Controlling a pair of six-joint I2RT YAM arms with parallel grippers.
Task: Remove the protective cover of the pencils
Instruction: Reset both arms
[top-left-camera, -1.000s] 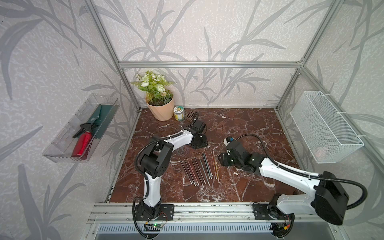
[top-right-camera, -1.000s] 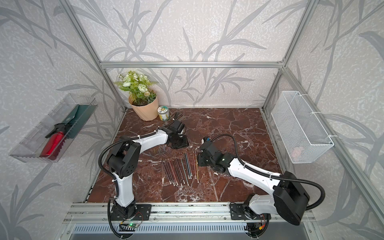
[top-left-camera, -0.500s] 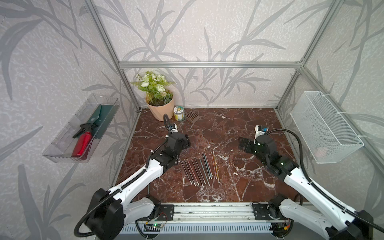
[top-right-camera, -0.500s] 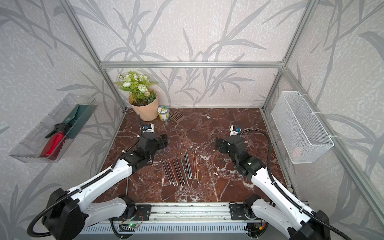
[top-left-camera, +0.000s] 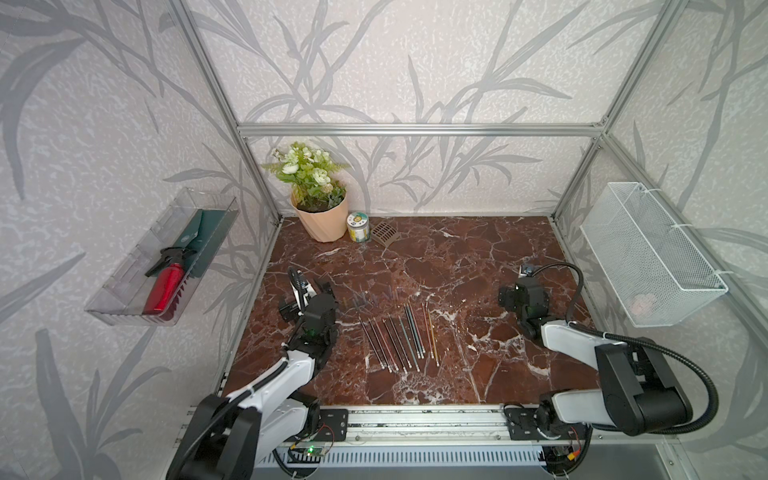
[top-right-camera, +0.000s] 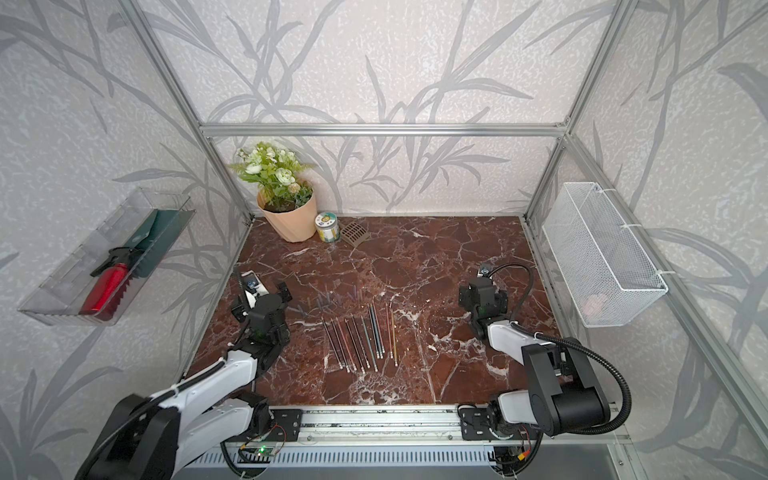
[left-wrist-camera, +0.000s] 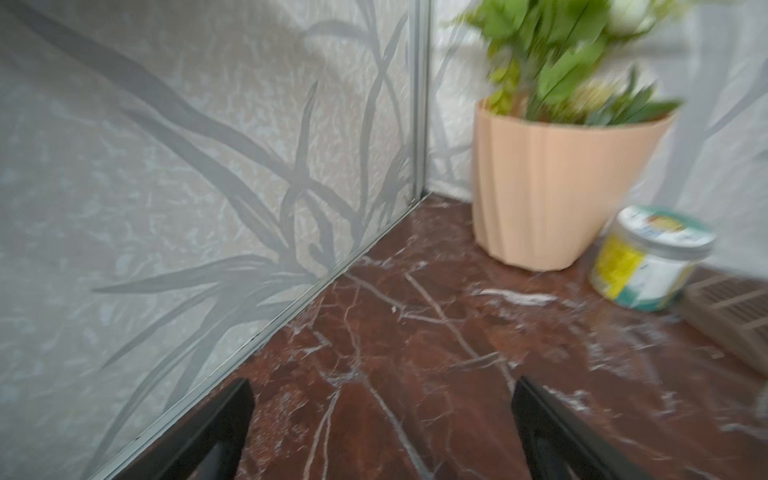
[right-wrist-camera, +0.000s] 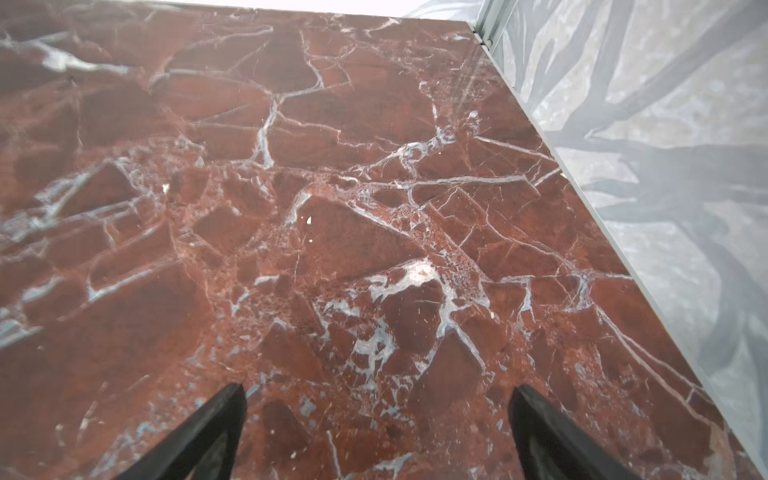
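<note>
- Left gripper (left-wrist-camera: 382, 386): jaws spread wide with nothing between them, only bare table (top-left-camera: 457, 257) below. It hovers off the pencils' (top-left-camera: 399, 336) left side, clear of them.
- Right gripper (right-wrist-camera: 376, 388): jaws likewise wide and holding nothing. It is well apart from the pencils, on their right side.
- Pencils: in both top views, about ten lie flat in a loose row between the two grippers, roughly parallel. Their pale eraser ends point toward the robot's base.
- Small clear pieces (top-left-camera: 365, 300): these are scattered on the table just past the pencils' far ends, too faint to identify.
- Flower pot (top-left-camera: 326, 222) and jar (top-left-camera: 358, 226): both stand far beyond the pencils, at the back left corner.
</note>
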